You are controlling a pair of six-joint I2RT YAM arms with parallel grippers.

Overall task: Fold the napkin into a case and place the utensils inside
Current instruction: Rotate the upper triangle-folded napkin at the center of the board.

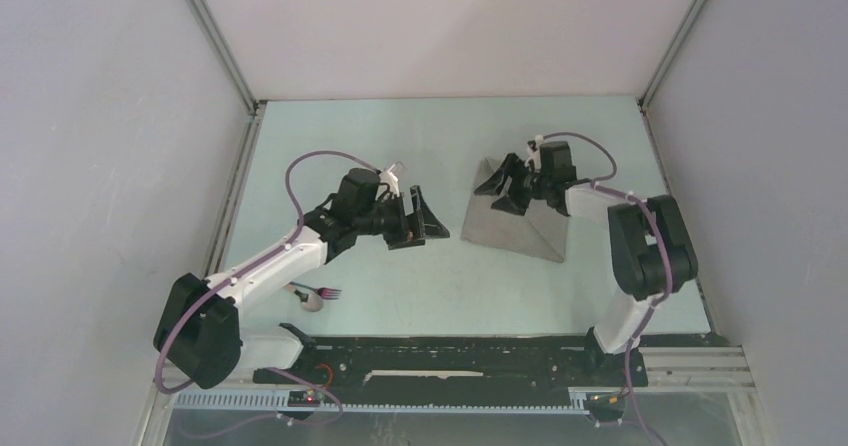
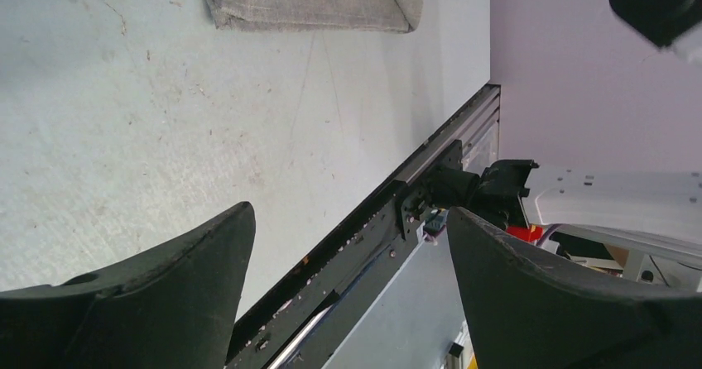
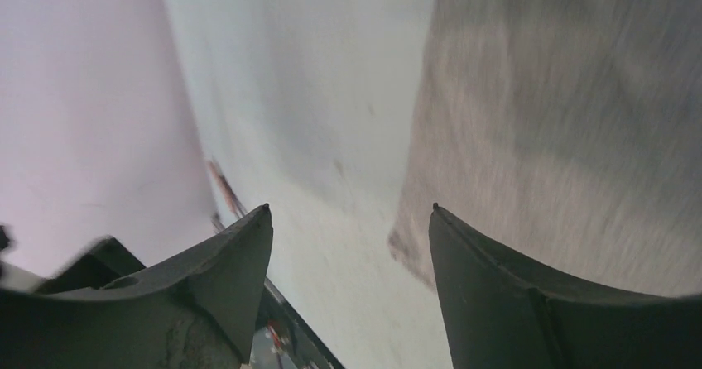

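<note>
Grey napkin (image 1: 510, 228), folded into a layered wedge tapering toward the far side, flat on the pale green table (image 1: 400, 136), right of centre. Right gripper (image 1: 500, 194) poised over the cloth's far left part, jaws spread wide with nothing between them. From the right wrist camera, one finger above the fabric's edge (image 3: 563, 121), the other above bare tabletop; contact with the cloth impossible to judge through the blur.

Left gripper (image 1: 428, 216) just left of the napkin and apart from it, turned sideways, likewise wide and empty. From the left wrist camera, folded cloth at the top of the view (image 2: 310, 1) and black rail (image 2: 348, 241) at the table's near edge running between the fingers.

Utensils (image 1: 318, 295) well apart from the cloth at near left, beside the left arm (image 1: 270, 261): spoon (image 1: 311, 302) with pale bowl, fork (image 1: 328, 292) with pinkish-purple tines, close together on the table, both outside the napkin.
</note>
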